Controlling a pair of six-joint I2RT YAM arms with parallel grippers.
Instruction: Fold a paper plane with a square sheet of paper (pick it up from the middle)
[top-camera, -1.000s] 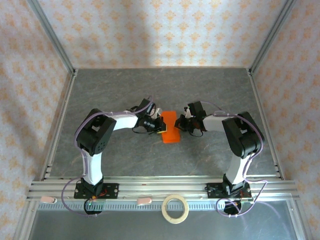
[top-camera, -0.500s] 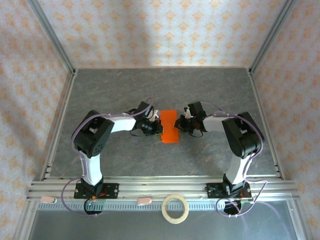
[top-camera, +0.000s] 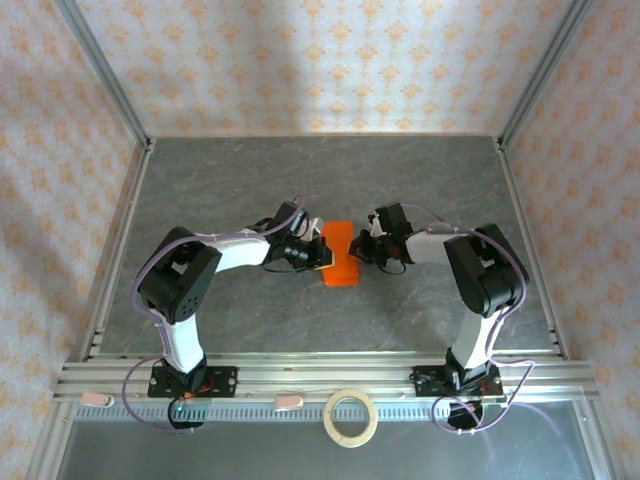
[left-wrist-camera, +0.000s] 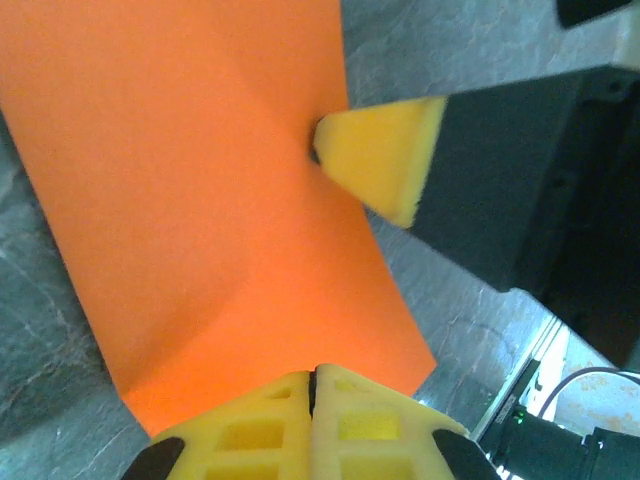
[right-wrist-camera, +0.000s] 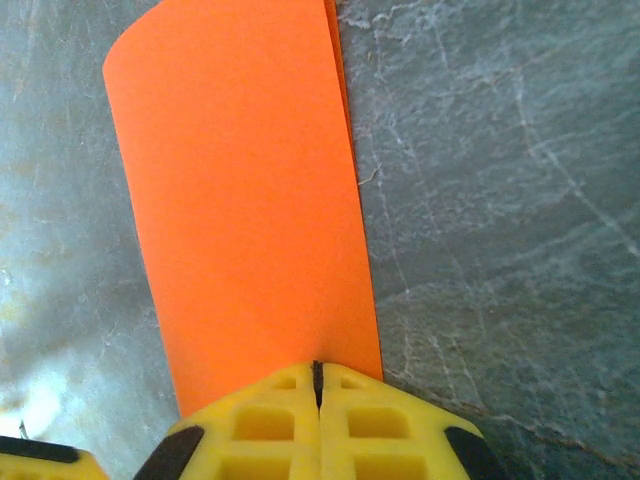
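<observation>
The bright orange paper (top-camera: 338, 255) lies mid-table as a folded rectangular strip, not a pointed dart. In the left wrist view the paper (left-wrist-camera: 200, 200) shows a faint diagonal crease. My left gripper (top-camera: 318, 252) is shut, and its tips (left-wrist-camera: 313, 375) sit over the strip's left edge. My right gripper (top-camera: 360, 247) is shut too, with its tips (right-wrist-camera: 318, 368) at the edge of the paper (right-wrist-camera: 240, 200). One of its yellow fingertips (left-wrist-camera: 385, 160) touches the far edge in the left wrist view. I see no paper between either pair of fingers.
A pale tape ring (top-camera: 351, 417) lies on the near rail between the arm bases. The grey stone-patterned table (top-camera: 230, 180) is bounded by metal frame rails and patterned walls.
The left arm's elbow has swung left and down while its gripper stayed at the paper's left edge. The paper lies much as it did before. The right arm has held still.
</observation>
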